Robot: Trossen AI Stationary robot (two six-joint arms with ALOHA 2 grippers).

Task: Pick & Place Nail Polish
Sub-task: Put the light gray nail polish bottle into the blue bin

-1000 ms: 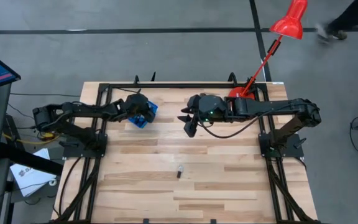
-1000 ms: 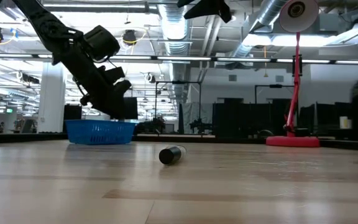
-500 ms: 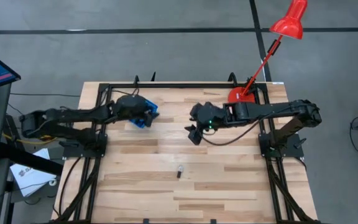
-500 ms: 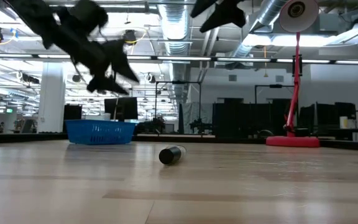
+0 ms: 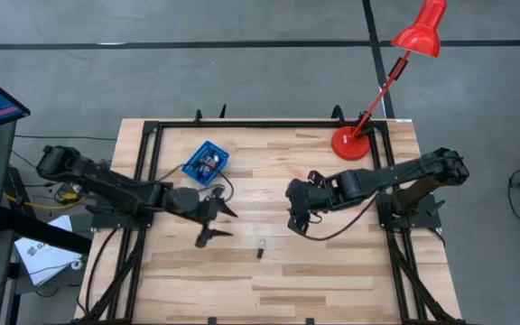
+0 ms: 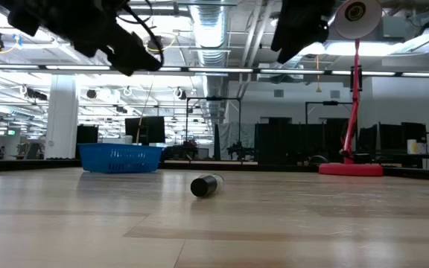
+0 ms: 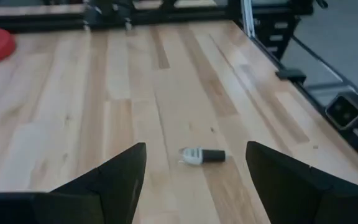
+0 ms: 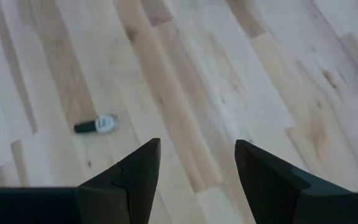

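Note:
One small nail polish bottle (image 5: 261,248) with a dark cap and a pale body lies on its side on the wooden table; it also shows in the low view (image 6: 205,184) and in both wrist views (image 7: 202,155) (image 8: 96,124). My left gripper (image 5: 217,224) hangs open above the table, to the left of the bottle (image 7: 194,180). My right gripper (image 5: 298,219) hangs open to the bottle's far right (image 8: 197,168). The blue bin (image 5: 206,162) at the far left holds more small bottles.
A red desk lamp stands with its base (image 5: 350,143) at the table's far right, its arm slanting up and away. A black frame (image 5: 242,124) runs along the table's far edge and sides. Bare wood (image 5: 332,280) lies around the lone bottle.
My left gripper has swung away from above the blue bin toward the table's near edge and middle, turning as it went; the bin now shows uncovered. My right gripper has moved toward the near edge and lower. The bottle on the table has kept still.

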